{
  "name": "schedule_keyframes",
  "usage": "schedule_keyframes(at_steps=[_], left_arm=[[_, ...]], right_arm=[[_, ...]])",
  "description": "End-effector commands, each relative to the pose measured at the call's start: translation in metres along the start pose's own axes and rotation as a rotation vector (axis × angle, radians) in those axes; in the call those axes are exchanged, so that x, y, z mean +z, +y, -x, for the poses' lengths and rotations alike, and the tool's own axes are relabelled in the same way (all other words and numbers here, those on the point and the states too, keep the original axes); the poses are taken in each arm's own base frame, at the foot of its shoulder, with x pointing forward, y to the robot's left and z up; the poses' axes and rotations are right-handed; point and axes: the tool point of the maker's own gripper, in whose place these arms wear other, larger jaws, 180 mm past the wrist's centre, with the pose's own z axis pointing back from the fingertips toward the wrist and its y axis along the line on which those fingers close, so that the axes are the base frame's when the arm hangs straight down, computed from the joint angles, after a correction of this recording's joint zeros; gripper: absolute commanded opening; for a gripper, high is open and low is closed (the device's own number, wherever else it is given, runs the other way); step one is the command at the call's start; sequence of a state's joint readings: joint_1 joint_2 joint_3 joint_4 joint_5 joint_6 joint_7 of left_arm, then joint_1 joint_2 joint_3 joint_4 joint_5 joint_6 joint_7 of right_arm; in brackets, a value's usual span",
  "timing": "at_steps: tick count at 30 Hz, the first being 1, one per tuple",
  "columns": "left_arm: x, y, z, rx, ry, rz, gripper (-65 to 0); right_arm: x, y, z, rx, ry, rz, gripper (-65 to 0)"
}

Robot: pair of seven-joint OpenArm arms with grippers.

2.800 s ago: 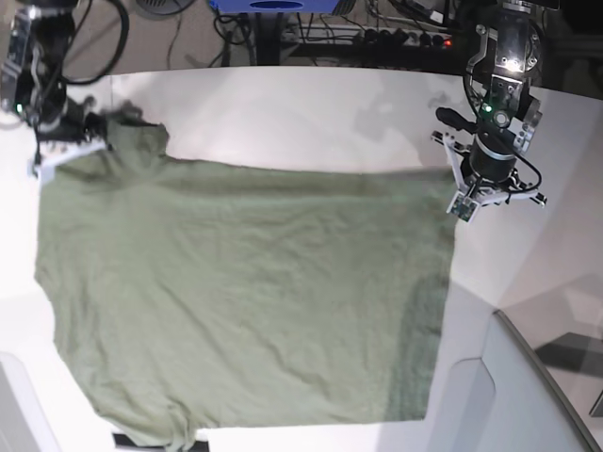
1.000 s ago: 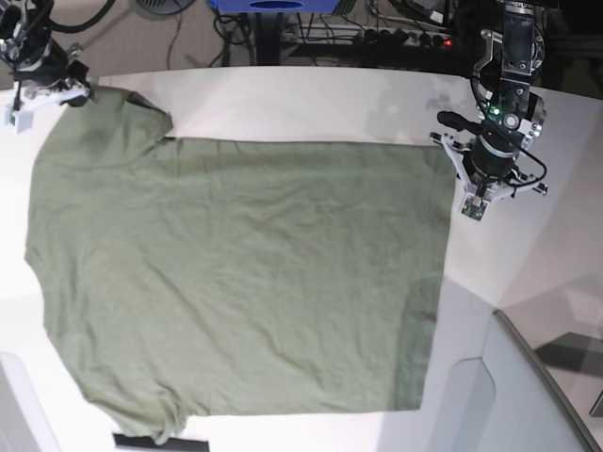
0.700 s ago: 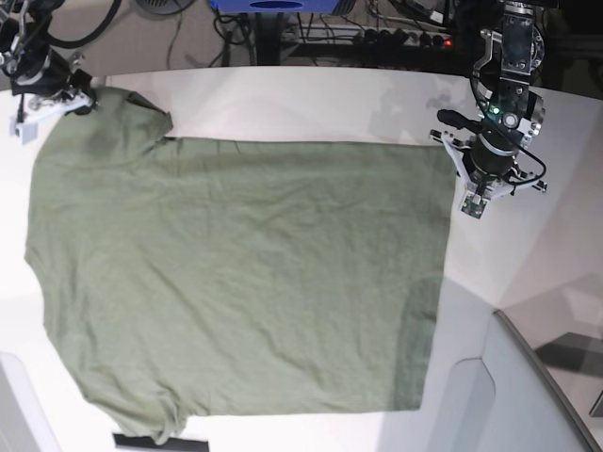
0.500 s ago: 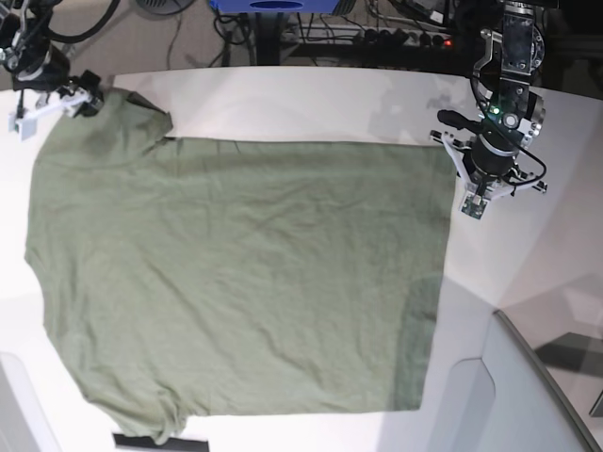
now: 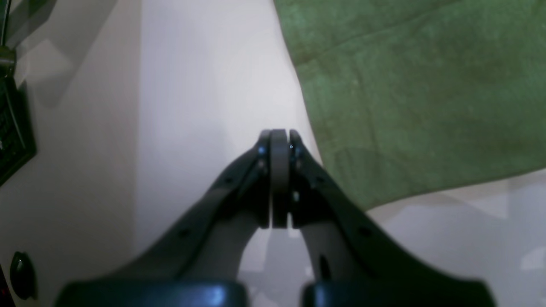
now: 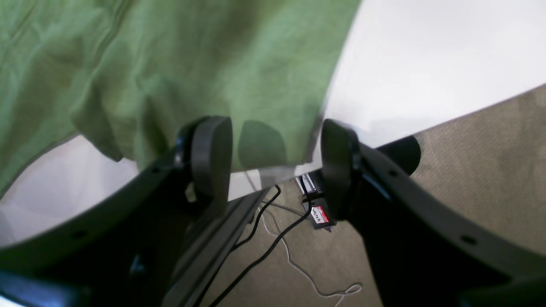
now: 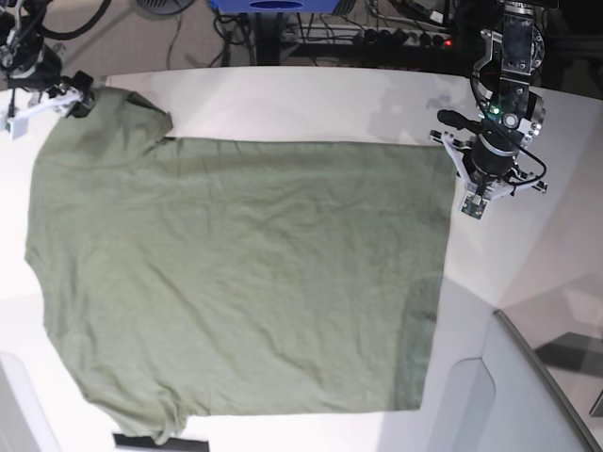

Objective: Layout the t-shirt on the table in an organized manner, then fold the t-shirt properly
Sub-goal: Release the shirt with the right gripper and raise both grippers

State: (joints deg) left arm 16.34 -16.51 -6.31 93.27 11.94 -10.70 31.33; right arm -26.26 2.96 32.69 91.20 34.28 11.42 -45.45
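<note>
The olive-green t-shirt (image 7: 236, 282) lies spread flat on the white table (image 7: 311, 104), with its hem toward my left gripper and a sleeve toward the far left corner. My right gripper (image 7: 52, 102) hovers at that sleeve. In the right wrist view this gripper (image 6: 275, 166) is open, and the t-shirt (image 6: 170, 55) sleeve edge lies between the parted pads (image 6: 211, 162) at the table (image 6: 426, 64) edge. My left gripper (image 7: 479, 193) is shut and empty. In the left wrist view its tips (image 5: 279, 140) rest over bare table (image 5: 204, 85) just beside the t-shirt (image 5: 418, 85) hem corner.
A grey-white angled panel (image 7: 528, 395) stands at the near right and another pale panel (image 7: 14, 405) at the near left. Cables and a power strip (image 7: 396, 38) lie beyond the far edge. Carpet with loose cables (image 6: 469, 170) shows below the table corner.
My right gripper went from shut to open at the sleeve, letting the fabric go. Earlier it had drawn the sleeve toward the far left corner, flattening the shirt. The left arm barely moved.
</note>
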Motion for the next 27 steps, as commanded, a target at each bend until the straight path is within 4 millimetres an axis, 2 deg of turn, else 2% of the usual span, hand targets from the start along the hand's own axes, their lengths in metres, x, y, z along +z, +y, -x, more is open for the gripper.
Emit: schedule_keyframes(at_steps=[1, 7, 13, 17, 21, 22, 25, 27], left_arm=[[0.001, 0.011, -0.009, -0.006, -0.03, -0.028, -65.0], [0.002, 0.011, -0.009, -0.006, -0.031, -0.029, -65.0], [0.002, 0.007, -0.006, 0.001, -0.024, -0.017, -65.0], [0.004, 0.0, 0.002, 0.009, -0.009, -0.002, -65.0], [0.007, -0.012, -0.001, 0.111, -0.067, 0.067, -65.0], [0.009, -0.015, 0.004, 0.139, -0.07, 0.078, -65.0], [0.011, -0.005, 0.016, 0.231, -0.087, 0.064, -65.0], [0.012, -0.003, 0.026, 0.28, -0.091, 0.065, -65.0]], right_arm=[[0.003, -0.001, -0.007, 0.005, -0.023, -0.004, -32.9], [-0.008, -0.009, 0.011, -0.033, 0.031, 0.004, -33.6], [-0.01, -0.007, 0.005, -0.032, 0.018, -0.003, -33.2], [-0.009, -0.013, -0.026, -0.002, -0.066, 0.01, -32.9], [-0.018, -0.018, -0.054, 0.006, -0.085, 0.012, -32.9], [-0.021, -0.02, -0.058, -0.002, -0.085, 0.013, -32.9], [-0.03, -0.025, -0.072, -0.018, -0.084, 0.016, -32.9], [-0.037, -0.025, -0.074, -0.038, -0.076, 0.012, -32.9]])
